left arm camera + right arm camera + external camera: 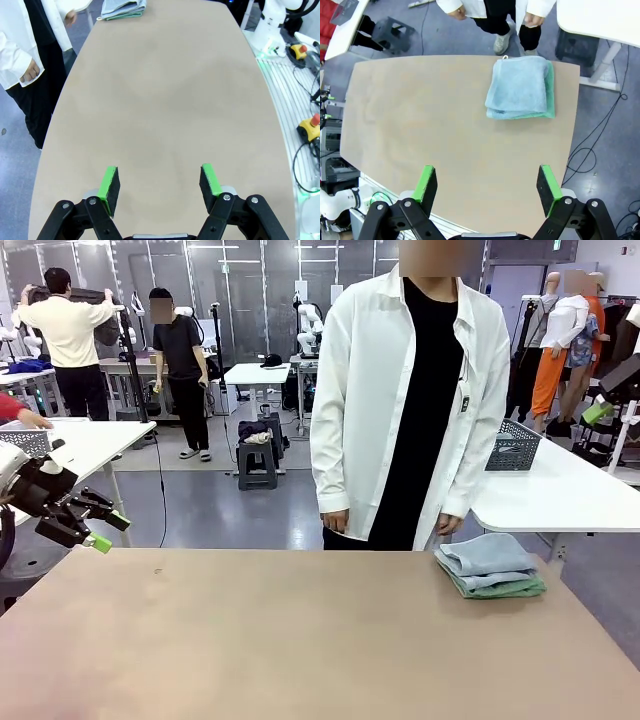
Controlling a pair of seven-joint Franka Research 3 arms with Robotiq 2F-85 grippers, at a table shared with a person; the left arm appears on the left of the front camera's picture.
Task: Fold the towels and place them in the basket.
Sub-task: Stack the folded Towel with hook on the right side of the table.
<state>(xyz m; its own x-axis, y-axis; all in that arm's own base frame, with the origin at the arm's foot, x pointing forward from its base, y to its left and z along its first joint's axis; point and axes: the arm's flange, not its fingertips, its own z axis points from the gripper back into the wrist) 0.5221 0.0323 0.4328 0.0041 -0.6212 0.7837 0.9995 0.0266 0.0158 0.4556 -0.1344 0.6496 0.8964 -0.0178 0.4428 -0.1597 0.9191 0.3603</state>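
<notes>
Two folded towels lie stacked at the table's far right corner, a pale blue-grey towel (488, 555) (516, 90) on top of a mint green towel (505, 589) (549, 90). The stack also shows at the top of the left wrist view (122, 8). My left gripper (106, 531) (160, 187) hovers open beyond the table's left edge, nothing between its fingers. My right gripper (603, 410) (489, 185) hangs open high at the right, well above the near edge and short of the towels. A dark grey mesh basket (514, 446) stands on the white side table behind.
A person in a white coat (410, 390) stands at the far edge, hands down at the sides. The tan table (300, 640) is bare apart from the towels. A white table (560, 495) sits close to the far right corner. Cables and red stop buttons (312, 122) lie off the robot's side.
</notes>
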